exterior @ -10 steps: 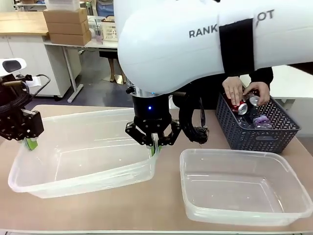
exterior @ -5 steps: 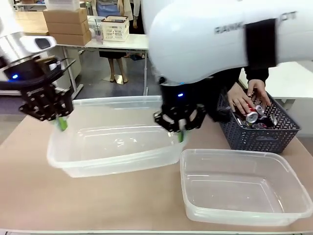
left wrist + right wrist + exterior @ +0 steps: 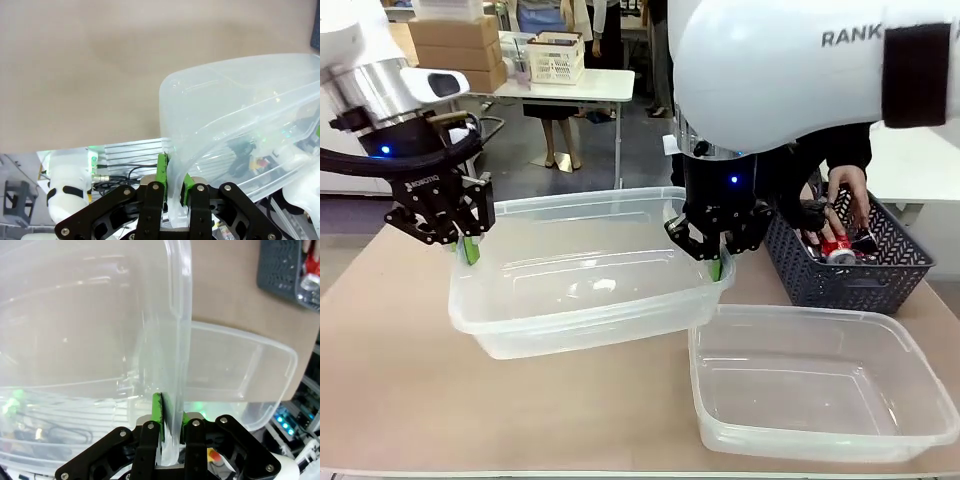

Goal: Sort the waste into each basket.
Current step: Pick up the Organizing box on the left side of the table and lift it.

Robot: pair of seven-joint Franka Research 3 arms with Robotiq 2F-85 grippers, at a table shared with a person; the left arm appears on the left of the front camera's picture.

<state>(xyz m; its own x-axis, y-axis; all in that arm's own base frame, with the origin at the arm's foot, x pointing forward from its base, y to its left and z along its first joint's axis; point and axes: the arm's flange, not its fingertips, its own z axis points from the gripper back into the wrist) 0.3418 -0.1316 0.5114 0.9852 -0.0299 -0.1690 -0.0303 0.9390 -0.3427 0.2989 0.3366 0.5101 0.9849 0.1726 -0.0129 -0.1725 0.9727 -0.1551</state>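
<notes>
Shifted rightward and farther from the near edge since a second ago: large clear tub [image 3: 582,203], both sets of jaws gone along with it. At far left, left jaws pinched shut on the tub's left rim, green pads [image 3: 471,250] either side of the thin wall (same grip close up from the left wrist, plastic squeezed between the two pads). Seemingly lifted off the beige tabletop [image 3: 390,350] and slightly tilted. At the middle, right jaws likewise clamped shut on the tub's right rim, with one pad pressed flat against the wall in the right wrist view. Just right of that and nearer the camera, second clear tub [image 3: 800,312] flat on the tabletop, its far left corner overlapped by the carried tub's near right corner; cannot tell whether touching. Behind it, at far right, dark grey slotted basket [image 3: 840,285] holding the waste: a red drink can [image 3: 835,248] and other pieces too jumbled to name. Person's hand [image 3: 847,195] down inside that basket, among the cans.
</notes>
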